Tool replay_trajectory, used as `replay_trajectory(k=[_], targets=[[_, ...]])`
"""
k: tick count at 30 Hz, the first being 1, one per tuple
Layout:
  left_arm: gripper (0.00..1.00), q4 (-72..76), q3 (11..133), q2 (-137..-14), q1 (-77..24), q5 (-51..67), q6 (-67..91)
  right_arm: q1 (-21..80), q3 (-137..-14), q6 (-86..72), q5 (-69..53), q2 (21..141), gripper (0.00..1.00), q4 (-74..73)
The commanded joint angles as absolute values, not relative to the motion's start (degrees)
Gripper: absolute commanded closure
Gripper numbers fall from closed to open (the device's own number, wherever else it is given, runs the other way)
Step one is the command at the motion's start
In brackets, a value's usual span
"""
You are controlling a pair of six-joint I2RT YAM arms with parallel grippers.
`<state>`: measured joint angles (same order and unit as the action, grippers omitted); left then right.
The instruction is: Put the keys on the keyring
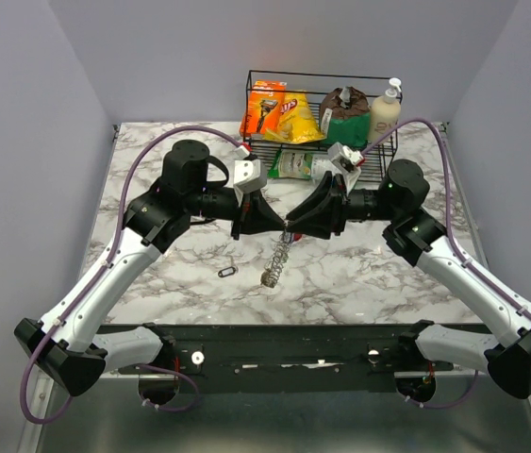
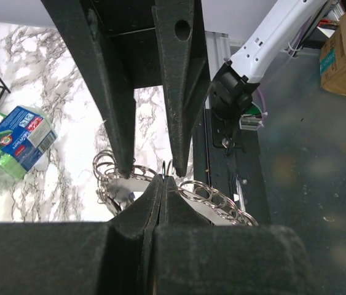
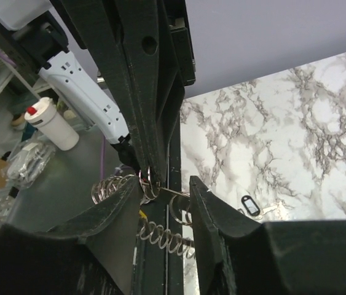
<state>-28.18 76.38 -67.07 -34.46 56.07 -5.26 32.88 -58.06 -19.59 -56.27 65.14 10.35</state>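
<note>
The keyring (image 1: pixel 286 229) hangs in mid-air between both grippers, above the table's middle. Its silver coil (image 1: pixel 277 257) of wire dangles toward the marble. My left gripper (image 2: pixel 161 179) is shut on the thin ring, which shows edge-on at its tips. My right gripper (image 3: pixel 163 179) faces it with its jaws apart, one finger on each side of the ring (image 3: pixel 147 178) and its coil (image 3: pixel 160 233). One small key with a dark tag (image 1: pixel 226 272) lies flat on the marble, left of the coil's lower end. The other keys are hidden or too small to tell.
A black wire basket (image 1: pixel 249 85) stands at the back with a razor pack (image 1: pixel 264 109), a yellow bag (image 1: pixel 296 118) and a pump bottle (image 1: pixel 385 110). A green and blue packet (image 2: pixel 14 141) lies in front of it. Beyond the near table edge is the frame rail (image 1: pixel 284 357).
</note>
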Motion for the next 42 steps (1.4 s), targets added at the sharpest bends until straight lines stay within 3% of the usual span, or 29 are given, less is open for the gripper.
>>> replay_trajectory(k=[1, 6, 17, 22, 30, 36, 42], targets=[[1.00, -24.00, 75.50, -64.69, -34.19, 58.36, -3.34, 32.70, -58.54, -19.69, -57.13, 65.65, 0.65, 11.34], [1.00, -22.94, 74.53, -63.46, -34.28, 58.36, -2.99, 32.70, -57.92, -18.90, -55.55, 64.87, 0.99, 10.55], [1.00, -23.20, 72.60, -62.14, -34.28, 57.22, -3.34, 32.70, -57.74, -18.46, -52.47, 63.20, 0.99, 10.10], [0.81, -23.38, 71.72, -61.87, -34.19, 56.78, -3.96, 32.61, -57.31, -19.25, -53.35, 62.49, 0.99, 11.69], [0.63, -23.38, 71.28, -61.96, -34.28, 56.25, -4.31, 32.70, -56.60, -20.04, -53.79, 61.79, 0.99, 13.01], [0.53, -20.13, 70.14, -61.61, -34.28, 56.08, -2.64, 32.78, -56.25, -20.21, -53.88, 61.88, 0.99, 13.27], [0.53, -18.29, 70.14, -62.67, -34.28, 55.55, -1.41, 32.70, -56.07, -20.30, -53.88, 61.70, 0.99, 13.54]])
